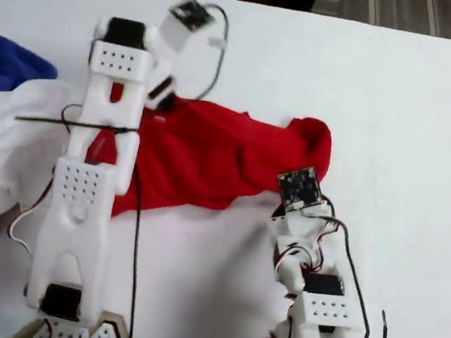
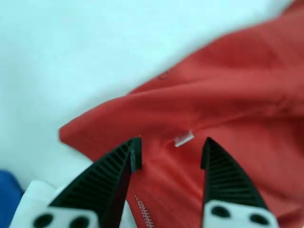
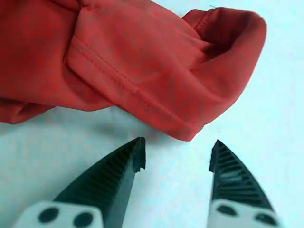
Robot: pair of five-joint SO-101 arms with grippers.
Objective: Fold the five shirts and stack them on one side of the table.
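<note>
Hovering my left hand [image 2: 172, 145] wide open over the red shirt [image 2: 228, 95], right hand [image 3: 178, 145] wide beside it; I'm risking grabbing one layer and bunching it.

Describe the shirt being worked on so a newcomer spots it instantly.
On the white table, look between the two arms. The red shirt lies crumpled, the left end effector over one end, the right end effector beside the other. It alone is red; the white shirt and blue shirt lie heaped aside.

Robotics lab bench, plain white table [image 1: 435, 114], pair of white robot arms [image 1: 79, 190], exposed cables [image 1: 135, 249]
</note>
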